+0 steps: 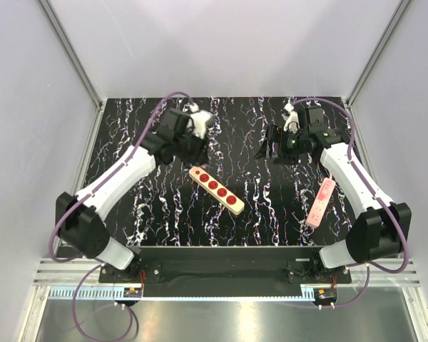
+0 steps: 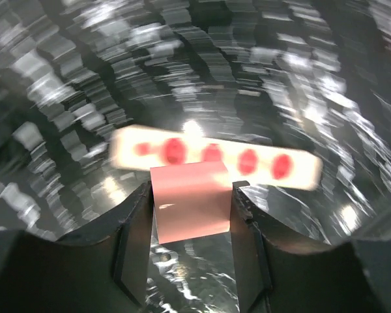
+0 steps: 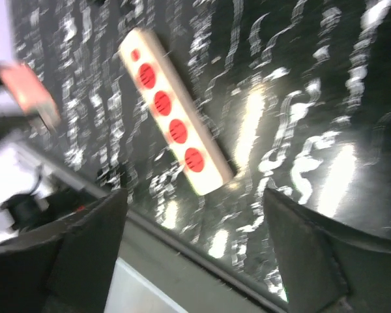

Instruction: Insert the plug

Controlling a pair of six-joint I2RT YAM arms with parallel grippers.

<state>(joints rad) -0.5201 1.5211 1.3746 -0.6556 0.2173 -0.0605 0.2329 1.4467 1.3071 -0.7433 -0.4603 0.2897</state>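
Though the top view never revealed it, the left wrist view showed the boxy pink plug [image 2: 189,203] clamped in the left gripper [image 2: 192,192] at lower centre, just below the cream plastic red-socketed power strip [image 2: 215,156]. The right gripper [image 3: 192,195] gaped empty.

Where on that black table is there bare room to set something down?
Bare marble: front-left, between left arm and cream power strip; front-centre, between strip and pink bar; rear-centre, between left gripper and right gripper. Crowded where the left gripper hangs by the strip's far end.
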